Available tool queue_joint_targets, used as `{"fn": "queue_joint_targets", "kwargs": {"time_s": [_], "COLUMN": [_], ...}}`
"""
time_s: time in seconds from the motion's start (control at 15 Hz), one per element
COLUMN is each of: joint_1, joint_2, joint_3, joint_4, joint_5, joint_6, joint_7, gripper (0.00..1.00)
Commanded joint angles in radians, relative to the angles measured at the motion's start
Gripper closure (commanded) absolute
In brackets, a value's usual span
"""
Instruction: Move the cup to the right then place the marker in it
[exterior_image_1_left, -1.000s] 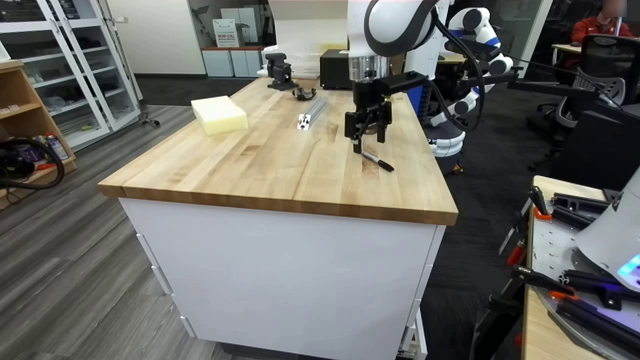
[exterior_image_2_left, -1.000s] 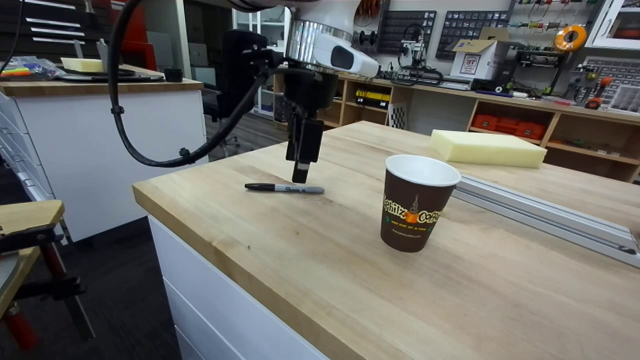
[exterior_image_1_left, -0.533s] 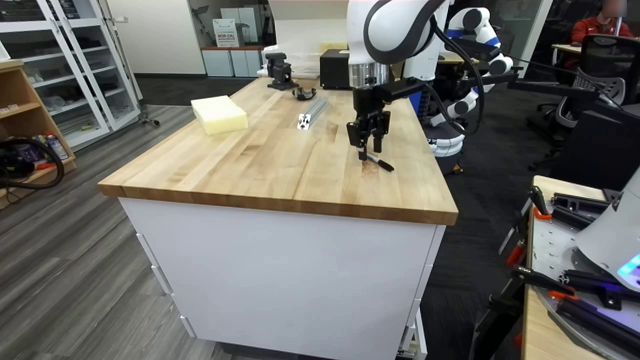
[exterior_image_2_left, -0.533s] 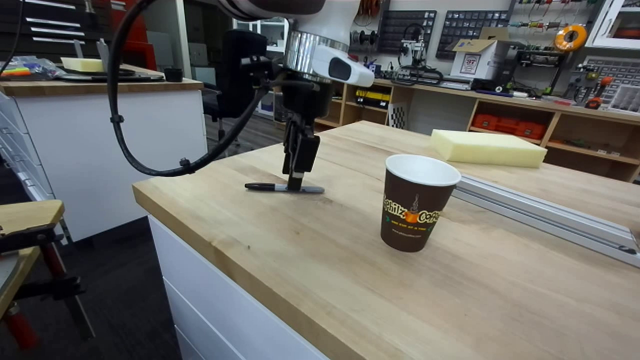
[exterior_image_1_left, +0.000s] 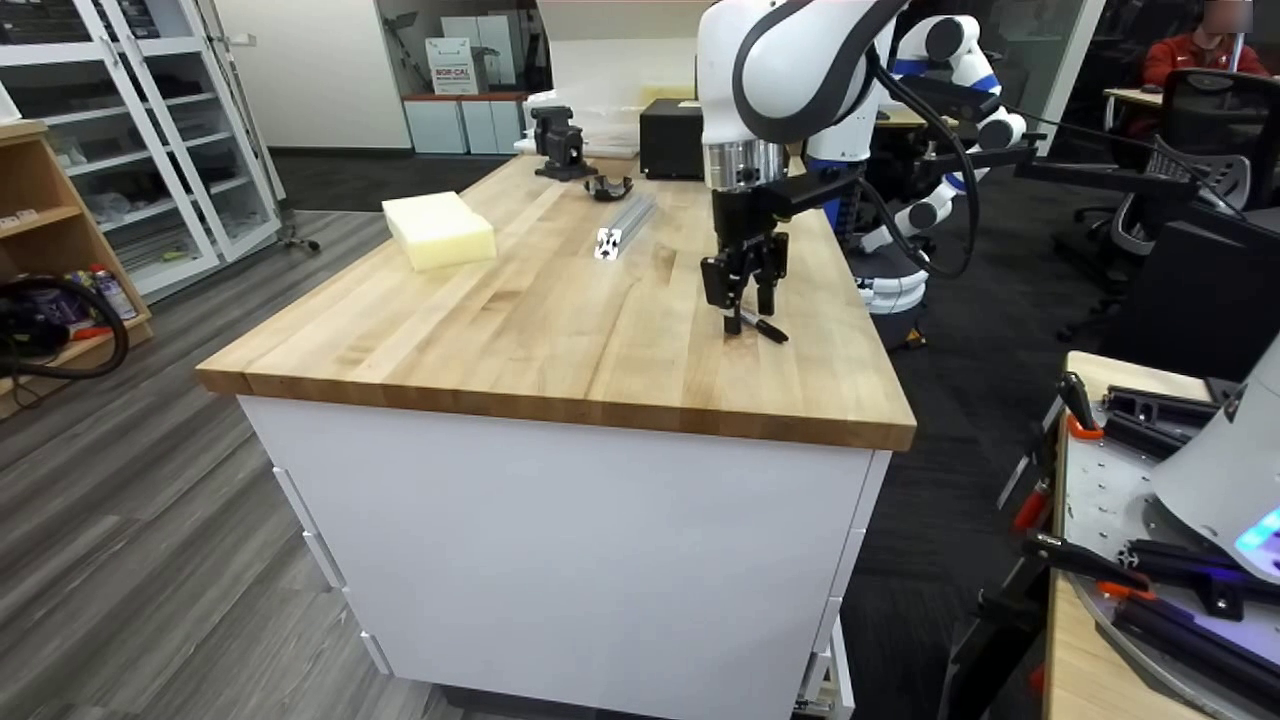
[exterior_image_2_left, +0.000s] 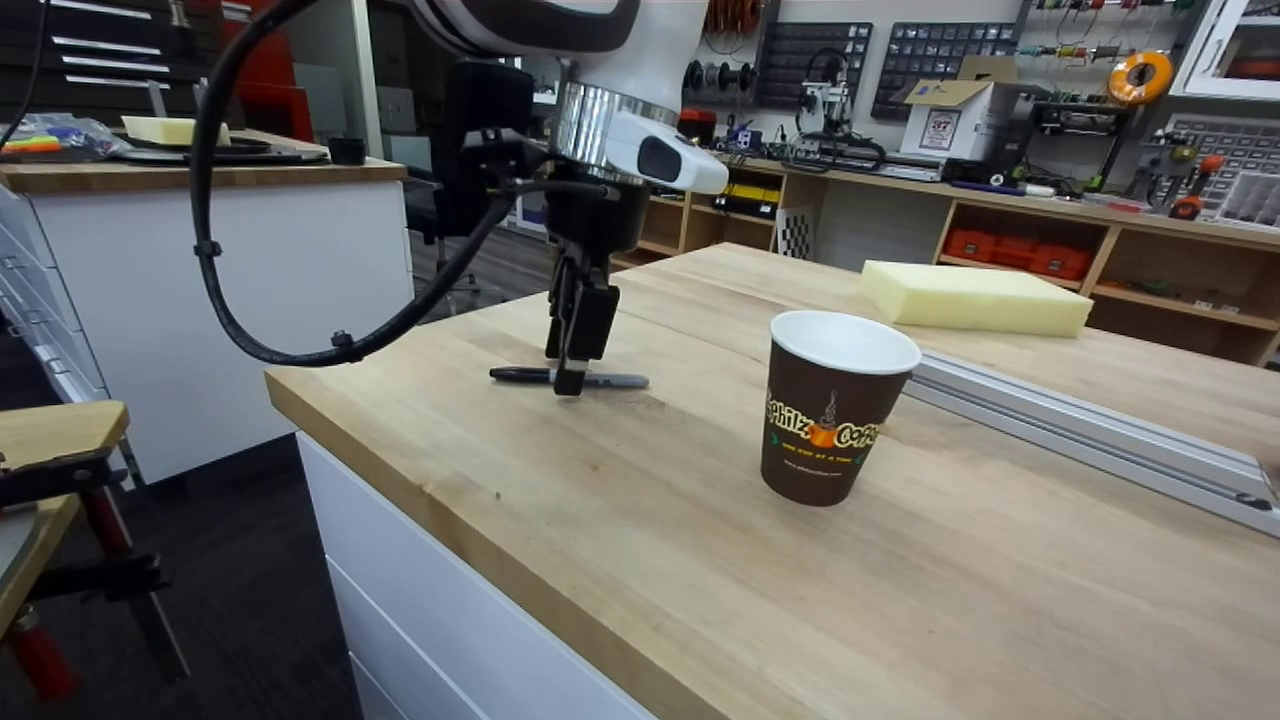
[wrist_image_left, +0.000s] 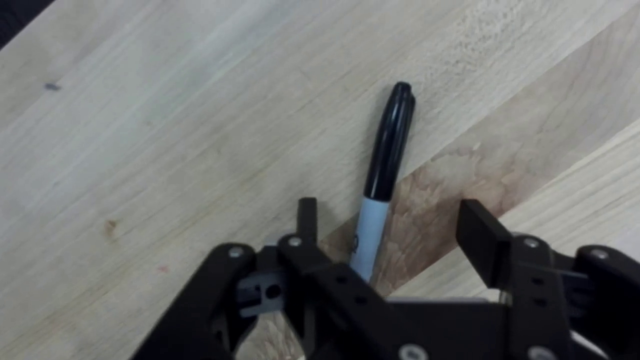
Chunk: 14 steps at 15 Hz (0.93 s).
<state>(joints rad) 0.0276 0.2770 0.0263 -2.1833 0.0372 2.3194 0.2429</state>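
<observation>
The cup (exterior_image_2_left: 825, 430) is dark brown with a white rim and stands upright on the table in an exterior view. In the other exterior view it is hidden behind the gripper. The marker (exterior_image_2_left: 620, 380) lies flat on the table, grey body with a black cap. It also shows in an exterior view (exterior_image_1_left: 770, 331) and in the wrist view (wrist_image_left: 388, 145). My gripper (wrist_image_left: 387, 202) is open, pointing down low over the marker, with one finger on each side of it. The marker lies nearer the left finger in the wrist view. The gripper (exterior_image_1_left: 750, 316) appears apart from the cup.
A pale yellow foam block (exterior_image_2_left: 975, 300) lies on the table beyond the cup. A silver aluminium rail (exterior_image_2_left: 1080, 435) lies behind the cup. A black vise (exterior_image_1_left: 562, 145) and a black box (exterior_image_1_left: 672, 140) stand at the table's far end. The table edge (exterior_image_2_left: 480, 510) runs near the marker.
My gripper has moved down and toward the marker's cap end, so its fingers now straddle the marker near the table. The cup and the marker have not moved.
</observation>
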Motion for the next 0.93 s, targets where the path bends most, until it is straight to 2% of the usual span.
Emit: {"fn": "queue_joint_targets", "kwargs": {"time_s": [0.0, 0.07, 0.13, 0.6, 0.67, 0.73, 0.87], "joint_1": [0.017, 0.019, 0.023, 0.021, 0.021, 0.022, 0.024], "joint_2": [-0.014, -0.013, -0.014, -0.008, -0.006, -0.004, -0.001], "joint_3": [-0.008, -0.008, -0.010, -0.017, -0.018, -0.020, -0.024], "joint_4": [-0.031, -0.035, -0.041, -0.015, -0.014, -0.014, -0.018], "joint_5": [0.009, 0.008, -0.001, -0.018, -0.020, -0.024, -0.034], "joint_6": [0.004, 0.011, 0.018, 0.076, 0.083, 0.094, 0.109], "joint_7": [0.026, 0.029, 0.036, 0.027, 0.026, 0.028, 0.034], "gripper": [0.01, 0.05, 0.00, 0.00, 0.24, 0.27, 0.41]}}
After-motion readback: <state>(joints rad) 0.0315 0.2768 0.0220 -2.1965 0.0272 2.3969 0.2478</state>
